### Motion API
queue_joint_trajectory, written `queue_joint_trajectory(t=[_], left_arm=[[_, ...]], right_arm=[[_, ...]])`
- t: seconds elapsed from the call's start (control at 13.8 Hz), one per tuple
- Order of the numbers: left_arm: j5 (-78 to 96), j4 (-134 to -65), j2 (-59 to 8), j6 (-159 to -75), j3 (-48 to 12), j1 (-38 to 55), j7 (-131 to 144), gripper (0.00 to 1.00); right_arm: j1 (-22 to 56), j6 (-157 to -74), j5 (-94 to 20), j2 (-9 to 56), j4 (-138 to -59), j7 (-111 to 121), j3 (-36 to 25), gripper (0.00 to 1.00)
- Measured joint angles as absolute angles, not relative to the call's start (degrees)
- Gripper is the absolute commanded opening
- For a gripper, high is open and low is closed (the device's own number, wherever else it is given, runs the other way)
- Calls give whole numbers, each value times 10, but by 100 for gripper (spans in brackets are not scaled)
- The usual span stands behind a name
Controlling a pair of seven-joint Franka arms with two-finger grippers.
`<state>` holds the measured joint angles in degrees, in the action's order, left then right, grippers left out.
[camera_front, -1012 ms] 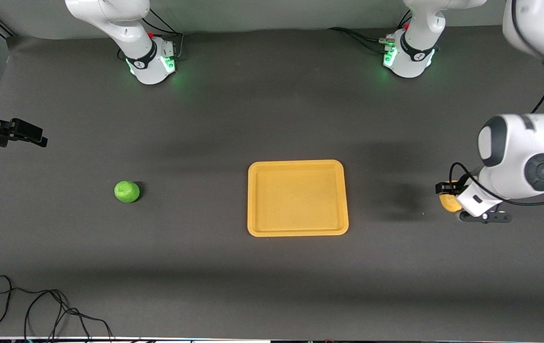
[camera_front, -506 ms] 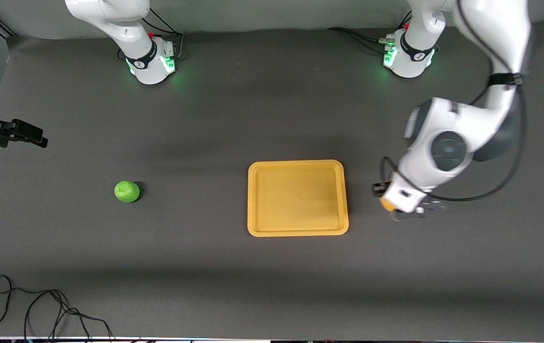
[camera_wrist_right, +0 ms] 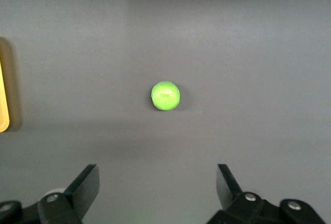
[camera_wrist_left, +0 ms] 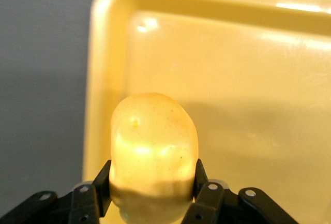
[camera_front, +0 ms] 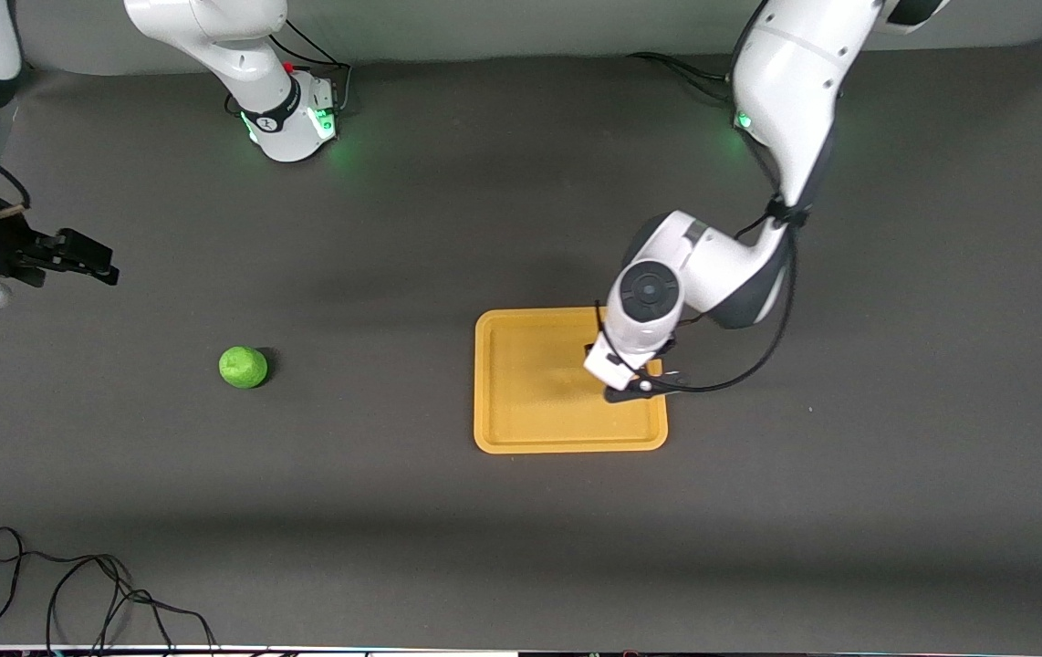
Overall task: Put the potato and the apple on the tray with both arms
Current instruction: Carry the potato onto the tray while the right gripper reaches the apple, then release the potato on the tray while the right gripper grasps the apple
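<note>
left gripper: potato being clamped over tray | right gripper: being held spread wide, aloft over table near apple | apple resting on table

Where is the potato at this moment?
The potato is held in the jaws of the left gripper, up in the air over the tray, above the part of the tray toward the left arm's end of the table.

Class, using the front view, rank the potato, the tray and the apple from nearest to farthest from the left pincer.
1. Potato: clamped in the left pincer, over the tray.
2. Tray: directly beneath that pincer, mid-table.
3. Apple: on the table toward the right arm's end, well away; the open right pincer waits there.
</note>
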<state>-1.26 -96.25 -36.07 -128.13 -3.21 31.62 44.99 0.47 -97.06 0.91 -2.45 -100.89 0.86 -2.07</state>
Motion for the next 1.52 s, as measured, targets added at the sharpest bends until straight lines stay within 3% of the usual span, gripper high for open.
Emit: queue_joint_trajectory(t=[0.22,0.36,0.51,0.65,1.16,1.52], left_arm=[[-37,-957,-382,-1286,-27,316,449,36],[-50,-956,-387,-1286,-24,314,449,55],[-55,-955,-388,-1286,-24,314,449,82],[-57,-954,-388,-1286,-24,314,449,95],[-58,-935,-368,-1258,-19,309,449,99],[-48,-924,-221,-1138,-16,231,379,100]], right_arm=[[5,-1071,9,-22,-1098,9,-24,100],[4,-1156,9,-17,-1170,9,-26,100],[4,-1233,9,-7,-1231,9,-26,100],[4,-1299,9,20,-1270,9,-27,100],[3,-1471,5,171,-1282,8,-28,100],[3,-1508,3,206,-1282,8,-28,100]])
